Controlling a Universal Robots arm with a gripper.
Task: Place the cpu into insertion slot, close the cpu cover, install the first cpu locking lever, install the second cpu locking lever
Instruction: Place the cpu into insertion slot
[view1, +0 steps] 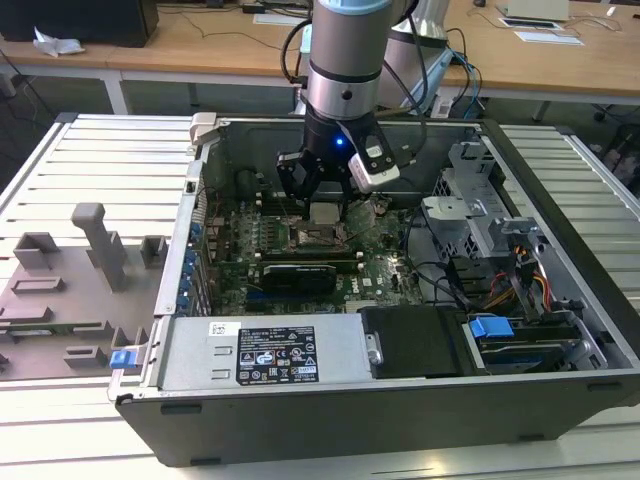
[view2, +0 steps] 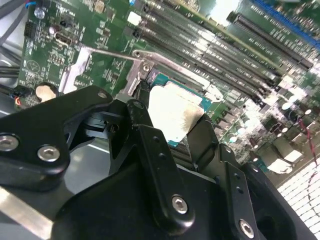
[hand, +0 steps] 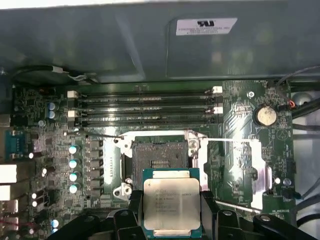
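Holding the cpu (hand: 171, 197) by two opposite edges, my pincer (hand: 171, 212) is wide open around it, with the chip's pale metal top showing in both wrist views. The chip hangs over the motherboard (hand: 235, 105), close to the insertion slot (hand: 159, 157) and, as far as I can judge, clear of it, not seated. In the exterior view it hangs inside the open computer case (view1: 450, 410), which stands on the slatted desk (view1: 100, 150).

I take the first step, the placing, to be the one in hand. The slot lies bare with its contact grid showing, and the cpu cover (hand: 256, 172) is swung open to one side. Seating the chip, I reckon, calls for squaring its edges to the socket rim and lowering it level, since a tilt could harm those fine contacts.

Counted: one cpu, one slot, one cover, what look like two thin locking levers (hand: 102, 136), both free, four long memory slots (hand: 145, 100), and one coin cell (hand: 265, 116).
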